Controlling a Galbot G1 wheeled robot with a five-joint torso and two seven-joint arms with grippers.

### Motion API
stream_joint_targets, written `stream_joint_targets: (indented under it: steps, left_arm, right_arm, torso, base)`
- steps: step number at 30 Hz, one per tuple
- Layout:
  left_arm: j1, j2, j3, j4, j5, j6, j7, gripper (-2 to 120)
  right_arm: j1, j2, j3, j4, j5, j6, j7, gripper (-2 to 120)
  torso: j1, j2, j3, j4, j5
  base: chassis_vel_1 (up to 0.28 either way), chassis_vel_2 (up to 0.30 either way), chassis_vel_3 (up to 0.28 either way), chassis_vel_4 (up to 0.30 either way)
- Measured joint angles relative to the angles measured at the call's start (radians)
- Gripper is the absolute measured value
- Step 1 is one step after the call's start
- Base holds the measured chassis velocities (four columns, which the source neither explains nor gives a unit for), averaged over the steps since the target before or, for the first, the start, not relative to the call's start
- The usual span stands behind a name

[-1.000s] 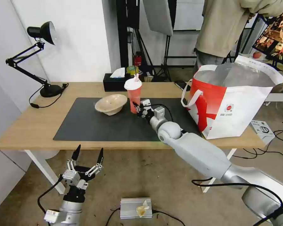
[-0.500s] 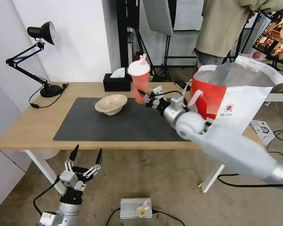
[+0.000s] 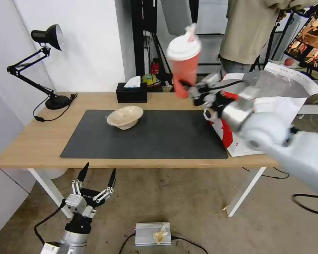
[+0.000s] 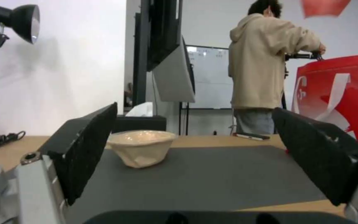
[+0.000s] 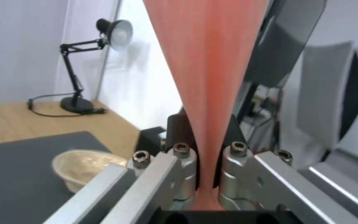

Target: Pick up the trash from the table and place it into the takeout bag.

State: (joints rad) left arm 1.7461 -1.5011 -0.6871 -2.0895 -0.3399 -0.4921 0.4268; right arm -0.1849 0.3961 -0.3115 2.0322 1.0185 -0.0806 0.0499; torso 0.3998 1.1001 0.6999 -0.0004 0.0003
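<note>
With the right gripper (image 3: 188, 88) clamped low on the red cup (image 3: 183, 65), apparently squeezing it, high above the table (image 3: 31, 141), swing toward 3 o'clock over the takeout bag (image 3: 272, 106), staying upright.

Our right tool (image 3: 187, 86) grips the red cup (image 3: 183, 68) near its base and holds it upright in the air, well above the tabletop (image 3: 31, 141) and just beside the open takeout bag (image 3: 272, 91). On the dark grey mat (image 3: 155, 135) we see 1 shallow beige bowl (image 3: 125, 116), tilted, with the black tissue box (image 3: 131, 92) behind it. Our left tool (image 3: 97, 174) is held in front of the tabletop's near edge, its 2 fingers spread.
</note>
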Motion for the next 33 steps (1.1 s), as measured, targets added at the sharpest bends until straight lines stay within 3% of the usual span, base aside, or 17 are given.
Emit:
stream_joint_targets:
  steps: [8,16,26,29,33]
  left_arm:
    - [-0.001,0.018,-0.001,-0.012,-0.004,-0.002,0.001,100]
    - [0.011,0.034,-0.010,-0.040,-0.018,-0.009,0.005,100]
    - [0.010,0.036,-0.004,-0.052,-0.024,-0.015,0.010,100]
    - [0.009,0.036,-0.001,-0.057,-0.025,-0.015,0.010,100]
    - [0.005,0.038,0.001,-0.070,-0.033,-0.015,0.012,100]
  right_arm:
    - [-0.011,-0.105,0.117,0.015,0.018,-0.008,-0.051,3]
    - [-0.032,-0.209,0.238,-0.067,-0.033,-0.025,-0.173,3]
    - [-0.037,-0.265,0.278,-0.131,-0.108,-0.049,-0.266,3]
    - [-0.036,-0.268,0.282,-0.154,-0.147,-0.050,-0.293,3]
    - [-0.035,-0.282,0.285,-0.241,-0.320,-0.042,-0.397,3]
  torso:
    - [0.000,0.000,0.000,0.0004,-0.0001]
    - [0.000,0.000,0.000,0.0004,-0.0001]
    - [0.000,0.000,0.000,0.0003,-0.0001]
    - [0.000,0.000,0.000,0.0005,-0.0001]
    - [0.000,0.000,0.000,0.0004,-0.0001]
  base:
    - [0.000,0.000,0.000,0.000]
    - [0.000,0.000,0.000,0.000]
    - [0.000,0.000,0.000,0.000]
    - [0.000,0.000,0.000,0.000]
    - [0.000,0.000,0.000,0.000]
